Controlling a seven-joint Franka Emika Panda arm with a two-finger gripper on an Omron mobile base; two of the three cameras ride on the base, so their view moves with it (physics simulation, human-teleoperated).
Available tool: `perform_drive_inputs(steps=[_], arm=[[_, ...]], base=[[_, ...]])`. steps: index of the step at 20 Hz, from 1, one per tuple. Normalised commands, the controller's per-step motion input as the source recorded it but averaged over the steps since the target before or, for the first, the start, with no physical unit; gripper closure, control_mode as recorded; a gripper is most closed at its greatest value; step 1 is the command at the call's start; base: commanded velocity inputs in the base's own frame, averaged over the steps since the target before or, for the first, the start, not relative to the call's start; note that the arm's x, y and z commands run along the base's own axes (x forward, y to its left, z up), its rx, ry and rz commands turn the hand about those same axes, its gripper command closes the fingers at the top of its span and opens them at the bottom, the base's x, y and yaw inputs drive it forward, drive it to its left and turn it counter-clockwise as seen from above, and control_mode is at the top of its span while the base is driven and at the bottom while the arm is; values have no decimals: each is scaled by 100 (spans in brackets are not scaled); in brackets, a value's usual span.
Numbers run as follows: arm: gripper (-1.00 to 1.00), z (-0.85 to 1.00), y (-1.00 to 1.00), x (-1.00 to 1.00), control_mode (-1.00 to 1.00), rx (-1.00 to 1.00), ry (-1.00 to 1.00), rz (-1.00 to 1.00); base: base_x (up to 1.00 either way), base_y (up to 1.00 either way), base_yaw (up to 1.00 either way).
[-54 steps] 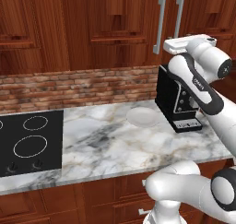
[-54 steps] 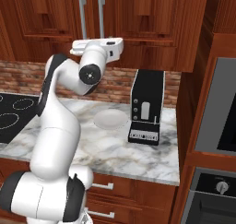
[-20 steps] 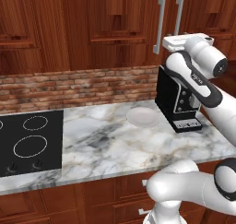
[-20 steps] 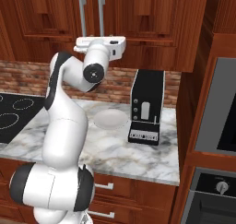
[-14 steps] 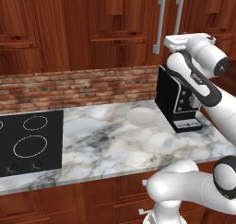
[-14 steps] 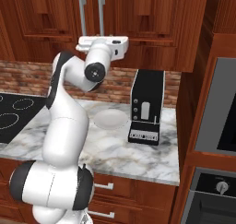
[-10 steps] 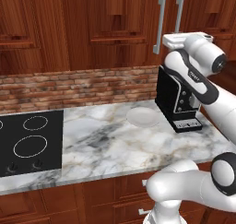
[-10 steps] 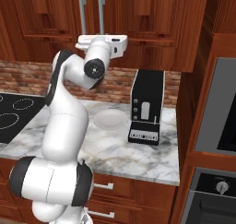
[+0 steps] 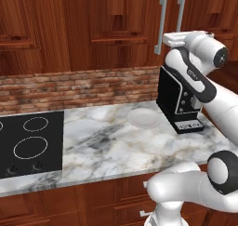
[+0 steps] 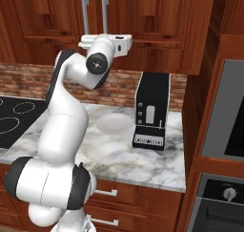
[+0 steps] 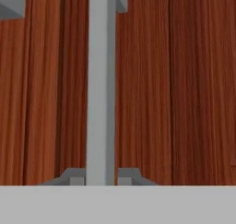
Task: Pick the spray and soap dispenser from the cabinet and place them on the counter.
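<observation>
**Gripper clamped on the cabinet handle**

The white arm reaches up to the cabinet (image 9: 116, 29), whose dark reddish doors are both closed. Its gripper (image 11: 100, 178) is pinched onto one of the two long silver bar handles (image 11: 100, 85); in the hand view the bar runs straight up between the two finger tips, which press against it on either side (no gap shows between tip and bar). From the left base view the hand sits at the lower end of the handles (image 9: 168, 16), just above the black coffee machine (image 9: 179, 102). The counter (image 9: 107, 141) below carries a pale round plate (image 9: 144, 118) just left of that machine, and the black cooktop (image 9: 28, 141) lies at the far left.
</observation>
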Motion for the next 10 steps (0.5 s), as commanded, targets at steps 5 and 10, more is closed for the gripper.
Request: perform_drive_inputs(steps=[5,10], arm=[[100,-10,0,42,-100,0,28,2],[100,-11,0,32,-100,-1,29,4]], base=[[0,0,0],[0,0,0]])
